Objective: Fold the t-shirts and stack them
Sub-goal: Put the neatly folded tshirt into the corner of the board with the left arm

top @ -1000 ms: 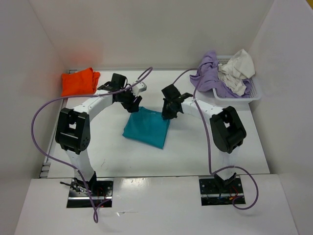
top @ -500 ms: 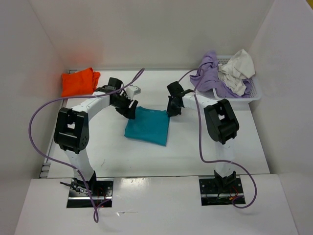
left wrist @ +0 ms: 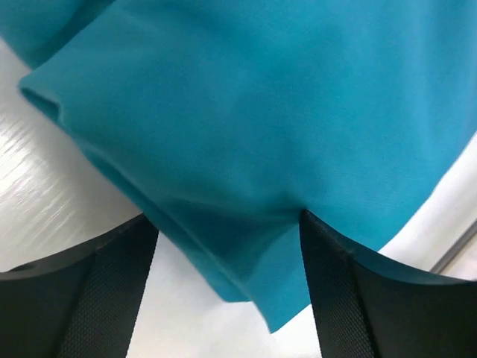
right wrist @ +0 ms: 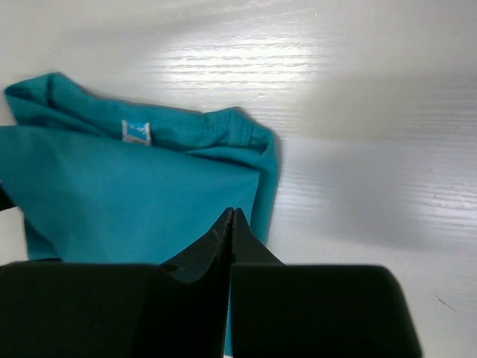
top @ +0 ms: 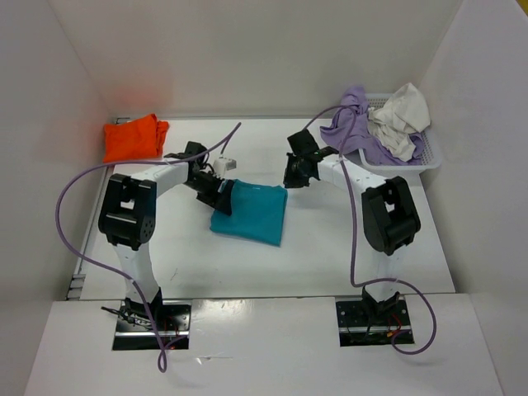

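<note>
Your left claw sits at the left edge of the teal shirt, which lies folded in the middle of the worktop. Its wrist view shows the two fingers spread wide, with a fold of the teal cloth lying in the gap. Nothing is pinched, though the cloth may brush the tip of the right-hand finger; you can't be sure from this close.

Your right claw hangs by the shirt's far right corner, fingers pressed together with nothing between them. From its wrist camera the tips point at the collar edge, not far from the small white label.

The orange shirt lies folded at the far left corner of the worktop. At the far right corner the basket holds the purple shirt and the off-white shirt. Both are crumpled, and the purple one spills over the basket's left rim.
</note>
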Controlling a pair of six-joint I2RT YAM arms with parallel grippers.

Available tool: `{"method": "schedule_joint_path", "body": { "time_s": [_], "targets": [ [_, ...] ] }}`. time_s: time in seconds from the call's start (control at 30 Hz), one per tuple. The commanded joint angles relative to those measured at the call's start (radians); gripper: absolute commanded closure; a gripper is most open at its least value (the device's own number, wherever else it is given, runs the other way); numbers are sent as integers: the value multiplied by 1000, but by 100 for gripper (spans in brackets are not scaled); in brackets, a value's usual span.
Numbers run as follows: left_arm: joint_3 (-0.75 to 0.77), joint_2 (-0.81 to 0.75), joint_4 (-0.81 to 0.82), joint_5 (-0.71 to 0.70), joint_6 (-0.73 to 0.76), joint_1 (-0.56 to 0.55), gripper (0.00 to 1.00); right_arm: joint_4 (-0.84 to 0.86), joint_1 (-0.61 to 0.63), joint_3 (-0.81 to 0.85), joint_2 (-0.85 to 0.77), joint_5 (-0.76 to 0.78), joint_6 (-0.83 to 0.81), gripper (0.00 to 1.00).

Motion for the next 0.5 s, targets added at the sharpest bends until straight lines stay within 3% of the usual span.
{"method": "schedule_joint_path", "body": {
  "time_s": [0.0, 0.07, 0.2, 0.3, 0.33, 0.4, 0.47],
  "targets": [
    [-6, 65, -10, 67, -33, -10, 18, -3, 9, -40, -106, 6, 7, 100],
    [-6, 84, -1, 53, -44, -21, 22, -3, 9, -57, -126, 6, 18, 100],
    [3, 147, -1, 53, -53, -42, 42, 6, 9, -113, -198, -4, 46, 100],
    [27, 191, -11, 72, -64, -64, 65, -5, 9, -135, -250, 7, 57, 99],
    [27, 209, -11, 84, -64, -64, 82, -5, 9, -135, -263, 7, 57, 99],
    [52, 219, -11, 116, -64, -74, 100, -16, 9, -146, -286, 27, 66, 99],
    [61, 231, -11, 150, -64, -75, 100, -25, 0, -156, -316, 39, 75, 99]
  ]
}}
